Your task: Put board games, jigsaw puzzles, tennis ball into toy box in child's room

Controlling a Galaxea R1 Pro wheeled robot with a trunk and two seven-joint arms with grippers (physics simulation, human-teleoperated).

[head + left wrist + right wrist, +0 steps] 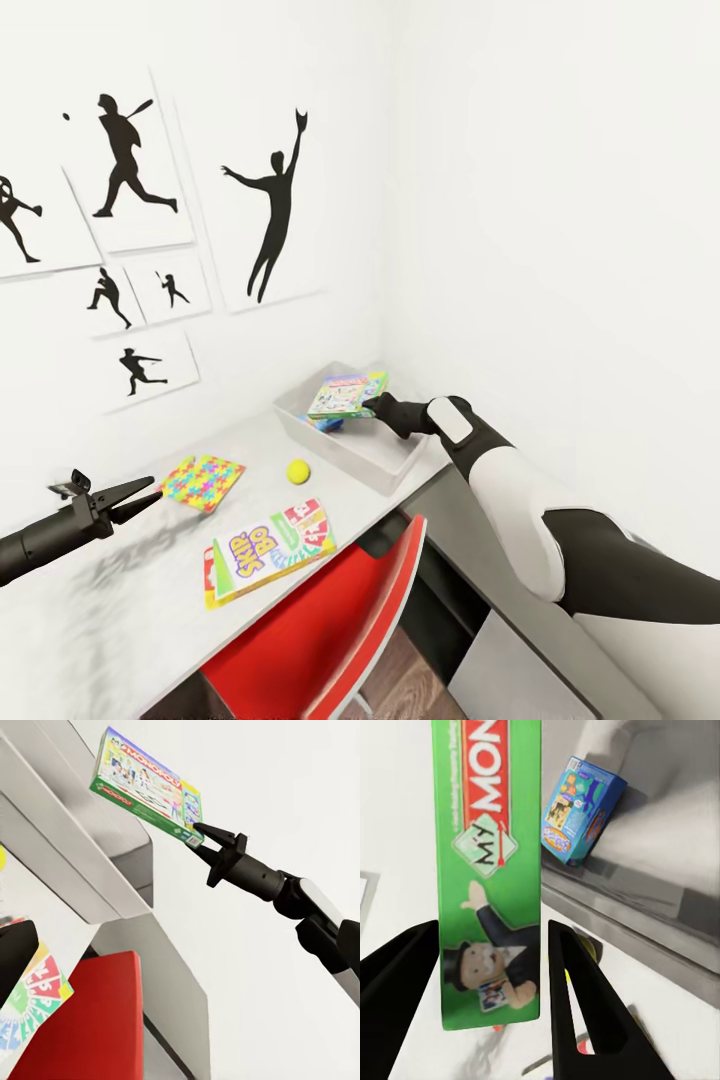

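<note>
While the red chair stands pushed under the near edge of the table, the Skip-Bo box lies flat on the table top just behind the chair's back. A little farther from that edge than the Skip-Bo box, the jigsaw puzzles rest flat, and I cannot tell if it is one square or two stacked. The tennis ball sits alone between the Skip-Bo box and the toy box, touching neither. The left gripper hovers over the table just beside the puzzles, on the side away from the ball; its fingers are wide open and nothing is between them. Beyond the ball, the toy box stands at the far corner of the table, against the white wall. The right gripper is closed on the edge of the Monopoly box and holds it tilted above the toy box; the box does not touch the rim. Inside the toy box the small blue game leans against the inner wall. Behind the table, black sports silhouettes hang on the wall.
</note>
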